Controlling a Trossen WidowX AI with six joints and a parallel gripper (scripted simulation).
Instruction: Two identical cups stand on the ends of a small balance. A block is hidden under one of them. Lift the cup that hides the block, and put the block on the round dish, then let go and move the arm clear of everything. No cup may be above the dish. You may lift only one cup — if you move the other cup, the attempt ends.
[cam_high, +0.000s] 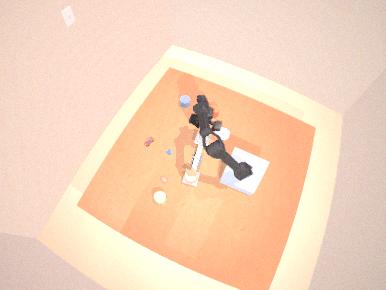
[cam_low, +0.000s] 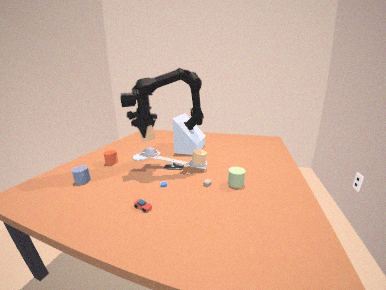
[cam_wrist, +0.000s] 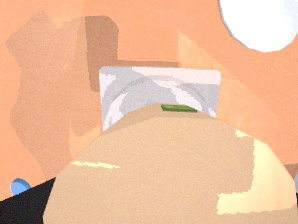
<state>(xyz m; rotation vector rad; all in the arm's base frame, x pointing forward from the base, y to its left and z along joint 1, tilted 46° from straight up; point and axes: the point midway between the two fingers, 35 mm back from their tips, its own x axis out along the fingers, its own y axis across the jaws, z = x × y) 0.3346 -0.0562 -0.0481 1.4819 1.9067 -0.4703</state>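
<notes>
Fingers of the gripper (cam_high: 206, 124) (cam_low: 146, 131) (cam_wrist: 167, 207) pinched a tan cup (cam_low: 148, 134) (cam_wrist: 170, 165), held in the air left of the middle of the exterior view and filling the bottom of the wrist view. A green sliver of the block showed at the cup's upper edge, with the pale square plate (cam_wrist: 114, 75) behind it; whether the two touched could not be told.

The other tan cup (cam_high: 191, 175) (cam_low: 199, 157) stood upright on the opposite end of the balance (cam_high: 197, 157) (cam_low: 167, 159), just below the middle of the top view. The round dish (cam_high: 223, 133) (cam_low: 151, 151) (cam_wrist: 262, 22) lay near the plate, in the upper right of the wrist view, with no cup seen over it there.

In the exterior view, a red cup (cam_low: 110, 158) and a blue cup (cam_high: 185, 101) (cam_low: 81, 175) stood on the left, and a green cup (cam_high: 159, 197) (cam_low: 236, 178) stood right of the balance. A red toy car (cam_high: 149, 141) (cam_low: 143, 205) sat below the middle, with a small blue piece (cam_high: 169, 152) (cam_low: 163, 184) (cam_wrist: 20, 187) above and right of it.
</notes>
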